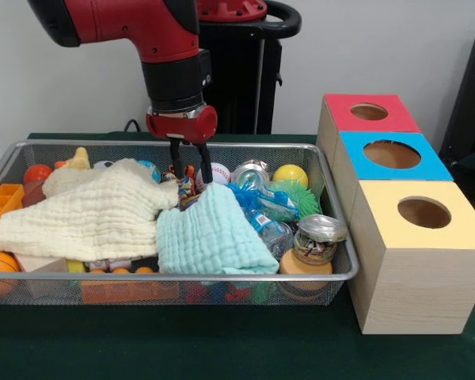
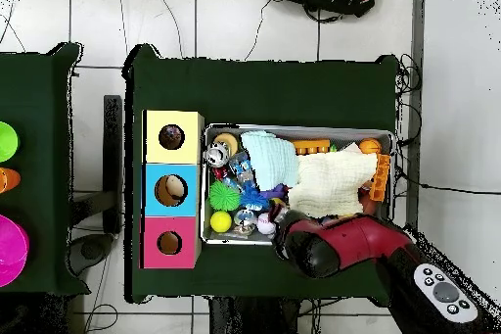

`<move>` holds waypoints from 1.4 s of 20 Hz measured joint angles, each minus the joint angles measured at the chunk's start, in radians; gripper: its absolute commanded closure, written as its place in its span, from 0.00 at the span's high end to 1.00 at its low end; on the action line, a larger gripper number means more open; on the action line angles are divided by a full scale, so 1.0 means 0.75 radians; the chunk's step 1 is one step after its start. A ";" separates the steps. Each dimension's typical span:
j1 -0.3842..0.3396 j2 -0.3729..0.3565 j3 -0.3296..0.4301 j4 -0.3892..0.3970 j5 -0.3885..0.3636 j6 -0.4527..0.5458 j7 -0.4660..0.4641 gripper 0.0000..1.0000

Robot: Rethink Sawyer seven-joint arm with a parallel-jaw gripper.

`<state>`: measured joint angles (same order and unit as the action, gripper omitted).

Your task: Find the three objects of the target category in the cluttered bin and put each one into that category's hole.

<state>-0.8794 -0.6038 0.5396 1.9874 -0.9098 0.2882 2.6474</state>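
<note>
Open at a rope bundle in the bin, the jaws show only frontally (arm covers them overhead).

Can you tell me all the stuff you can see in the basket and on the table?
wire basket: 1, silver, on green table
cream cloth: 1, pale yellow, basket's left half
mint cloth: 1, light green, basket's middle
spiky ball: 1, green, back right
yellow ball: 1, back right
baseball: 1, white, back middle
jar: 1, silver lid, front right
wooden boxes: 3, tops red, blue, yellow, right of basket
gripper: 1, red and black, reaching into basket's back middle
</note>
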 measured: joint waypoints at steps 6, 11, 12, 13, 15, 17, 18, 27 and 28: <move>-0.110 -0.003 0.085 0.002 0.010 0.000 0.000 1.00; -0.191 0.006 0.121 0.002 0.009 0.000 -0.009 1.00; -0.211 0.016 0.122 0.002 0.000 0.000 -0.009 1.00; -0.215 0.022 0.122 0.001 -0.008 0.000 -0.009 1.00; -0.215 0.038 0.120 -0.002 -0.034 0.000 -0.009 1.00; -0.206 0.056 0.115 -0.008 -0.064 0.000 -0.009 1.00; -0.188 0.070 0.105 -0.016 -0.089 -0.004 -0.009 1.00; 0.023 0.103 -0.011 -0.050 -0.191 -0.107 -0.009 1.00; 0.063 0.087 -0.041 -0.050 -0.191 -0.127 -0.009 1.00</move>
<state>-0.8319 -0.5387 0.5092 1.9499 -1.0527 0.1929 2.6406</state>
